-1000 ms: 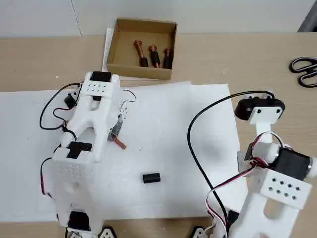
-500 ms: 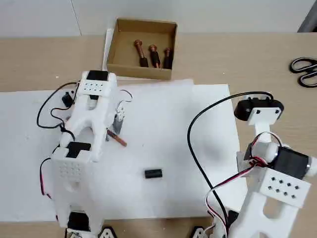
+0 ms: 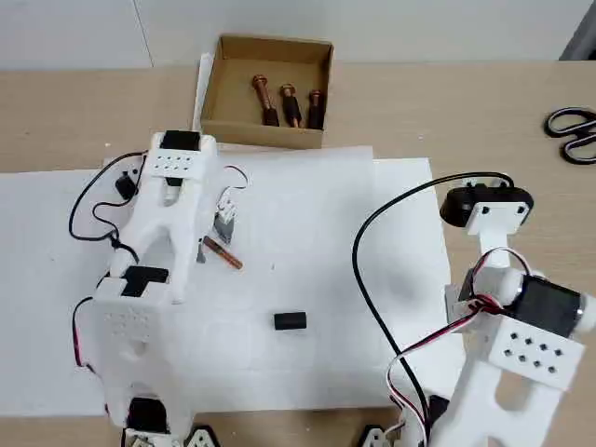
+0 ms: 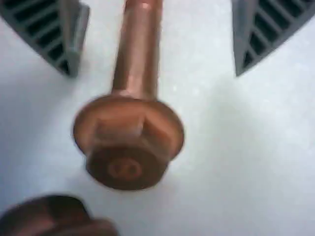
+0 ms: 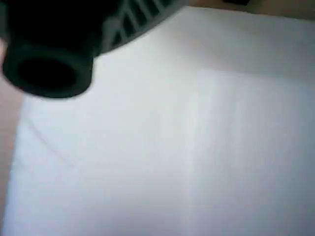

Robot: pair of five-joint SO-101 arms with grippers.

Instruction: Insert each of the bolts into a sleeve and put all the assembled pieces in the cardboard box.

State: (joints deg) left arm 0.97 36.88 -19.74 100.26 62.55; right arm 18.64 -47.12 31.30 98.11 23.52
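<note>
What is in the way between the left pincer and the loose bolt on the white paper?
Nothing visible. The left pincer is open right over the bolt. Its jaws stand apart, one on each side of the shank, with bare white paper showing in the gaps between them.

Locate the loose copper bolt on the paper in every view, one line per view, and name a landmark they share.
High view: the copper bolt lies on the white paper, under the left gripper.
Left wrist view: the bolt sits in the centre, head nearest the camera, shank between the open fingers, touching neither.
Right wrist view: the same paper, seen close.
Shared landmark: the white paper.
</note>
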